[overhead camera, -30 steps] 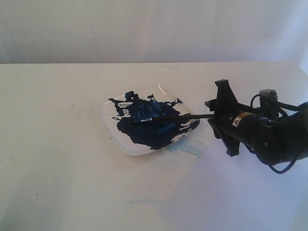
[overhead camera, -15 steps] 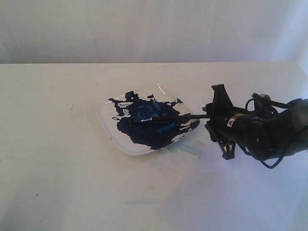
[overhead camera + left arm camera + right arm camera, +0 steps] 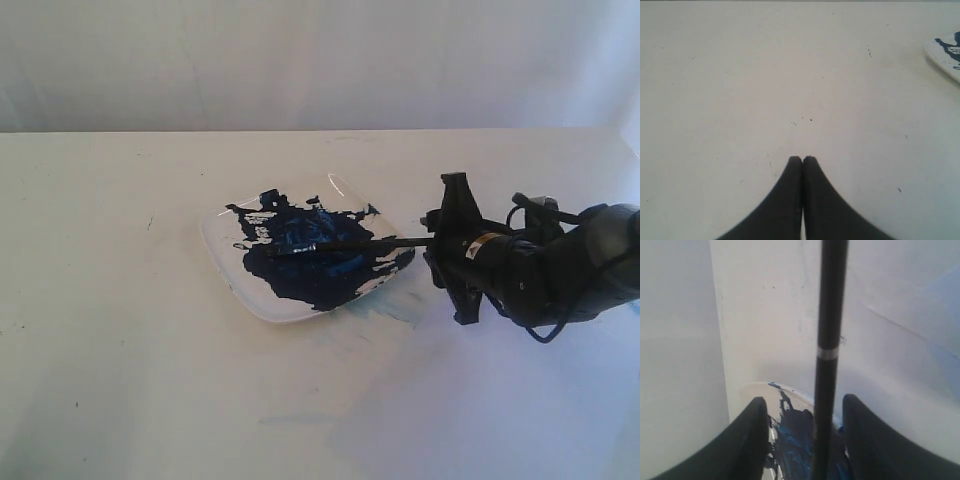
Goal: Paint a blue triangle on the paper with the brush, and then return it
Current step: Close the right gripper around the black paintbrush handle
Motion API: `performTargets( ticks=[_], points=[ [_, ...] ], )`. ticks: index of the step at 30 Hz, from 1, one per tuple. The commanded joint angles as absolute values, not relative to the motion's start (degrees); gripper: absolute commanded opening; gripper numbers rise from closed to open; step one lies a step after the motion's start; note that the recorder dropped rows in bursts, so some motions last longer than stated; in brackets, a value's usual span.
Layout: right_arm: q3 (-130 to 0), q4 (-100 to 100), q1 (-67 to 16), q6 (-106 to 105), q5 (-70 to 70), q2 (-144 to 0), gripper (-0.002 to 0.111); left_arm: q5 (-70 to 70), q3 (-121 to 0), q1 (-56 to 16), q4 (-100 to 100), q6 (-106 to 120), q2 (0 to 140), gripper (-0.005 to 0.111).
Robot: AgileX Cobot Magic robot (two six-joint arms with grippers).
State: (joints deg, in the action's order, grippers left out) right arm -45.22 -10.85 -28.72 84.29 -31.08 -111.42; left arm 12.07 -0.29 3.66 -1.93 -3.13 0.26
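Right gripper (image 3: 448, 248) stands wide, one jaw on each side of the brush's (image 3: 350, 243) handle end, with a clear gap on one side in the wrist view (image 3: 804, 399). Pale, bluish paper (image 3: 450, 420) lies flat on the table (image 3: 120, 300) at the gripper's 6 o'clock, nearest the camera, with a faint light-blue smear (image 3: 395, 310) near its far corner. From the gripper the brush runs toward 9 o'clock, its bristles resting in dark blue paint on the square white plate (image 3: 225, 270). Left gripper (image 3: 802, 159) hangs over bare table, jaws pressed together.
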Motion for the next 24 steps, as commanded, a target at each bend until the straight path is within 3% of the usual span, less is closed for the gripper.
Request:
performTargets(
  ticks=[1, 24],
  points=[
    [-46.2, -12.2, -28.8, 83.8, -31.5, -111.6, 0.045, 11.8, 0.0, 3.2, -2.5, -3.5, 0.0, 0.000],
    [-46.2, -14.9, -28.5, 82.6, -34.0, -115.0, 0.045, 11.8, 0.0, 3.2, -2.5, -3.5, 0.0, 0.000]
  ],
)
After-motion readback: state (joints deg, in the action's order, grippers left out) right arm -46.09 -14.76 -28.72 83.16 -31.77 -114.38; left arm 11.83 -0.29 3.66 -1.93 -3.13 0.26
